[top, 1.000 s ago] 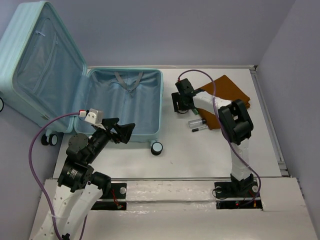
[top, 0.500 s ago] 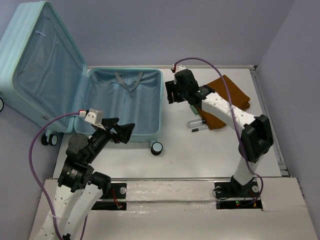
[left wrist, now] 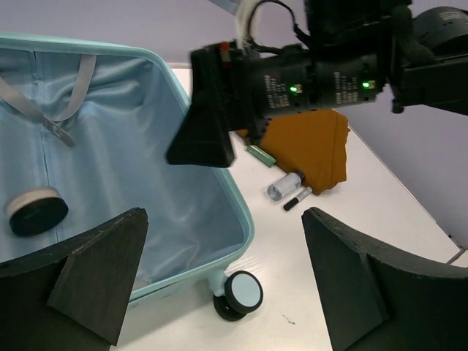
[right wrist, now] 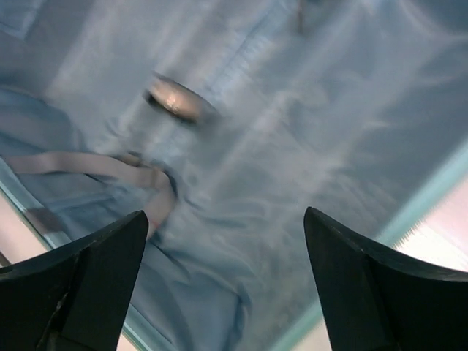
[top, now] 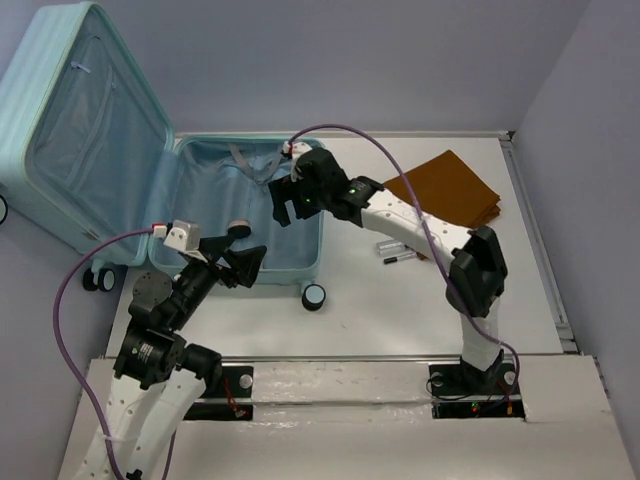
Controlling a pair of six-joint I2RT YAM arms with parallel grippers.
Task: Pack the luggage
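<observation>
The blue luggage (top: 205, 200) lies open on the left of the bench (top: 400, 310), the left pincer (top: 242, 257) by its front edge is wide apart and empty, and the right pincer (top: 293, 202) hangs over its inside, apart and empty too

Top camera: high, rear, looking down. Wrist cameras: both face luggage (top: 210, 195) interior; right closer.

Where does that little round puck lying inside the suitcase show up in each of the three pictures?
Top external: puck in the luggage, near its front edge.
Left wrist: puck at lower left.
Right wrist: puck at upper left, blurred.
Shared landmark: the grey strap on the lining.
</observation>
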